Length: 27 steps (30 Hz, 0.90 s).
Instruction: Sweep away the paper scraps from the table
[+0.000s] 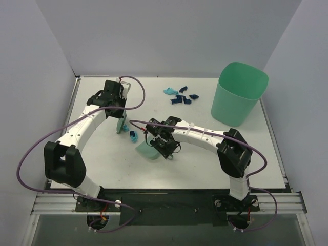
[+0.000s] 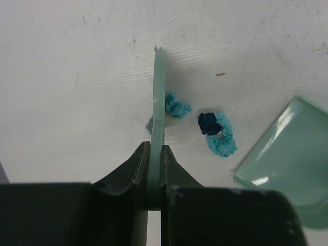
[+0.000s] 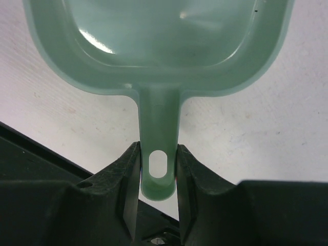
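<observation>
On table, left tool clamping brush, right tool clamping dustpan, paper scraps between.

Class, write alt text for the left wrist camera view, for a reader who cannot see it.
The left gripper clamps a thin green brush, seen edge-on, over the white table. Teal and navy paper scraps lie beside the brush, and a corner of a green dustpan shows at the right edge.

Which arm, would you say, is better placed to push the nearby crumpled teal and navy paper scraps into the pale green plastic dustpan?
Left: the left gripper pinches the thin green plastic brush right beside those scraps, while the right gripper holds the dustpan by its handle.
</observation>
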Each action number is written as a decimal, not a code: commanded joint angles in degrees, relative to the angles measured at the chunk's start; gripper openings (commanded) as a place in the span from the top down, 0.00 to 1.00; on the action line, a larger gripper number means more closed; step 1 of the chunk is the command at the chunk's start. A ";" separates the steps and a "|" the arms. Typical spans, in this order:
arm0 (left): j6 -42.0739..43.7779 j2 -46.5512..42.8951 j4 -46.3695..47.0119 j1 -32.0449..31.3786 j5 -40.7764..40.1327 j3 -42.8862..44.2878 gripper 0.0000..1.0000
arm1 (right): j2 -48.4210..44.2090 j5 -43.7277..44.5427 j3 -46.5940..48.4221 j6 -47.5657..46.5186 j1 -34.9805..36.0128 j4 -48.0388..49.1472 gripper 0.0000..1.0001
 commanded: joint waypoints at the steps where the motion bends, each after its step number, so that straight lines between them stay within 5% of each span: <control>1: 4.14 2.30 -2.04 -0.75 6.96 4.74 1.00 | 3.45 0.38 5.87 -1.95 0.70 -3.94 1.00; 16: 3.00 4.33 -5.30 -5.76 14.79 2.73 1.00 | 13.47 3.37 18.43 -4.68 0.70 -6.31 1.00; 27: -2.18 -2.53 -4.16 -6.56 17.78 -0.53 1.00 | 11.28 8.56 15.55 -2.66 0.79 0.45 1.00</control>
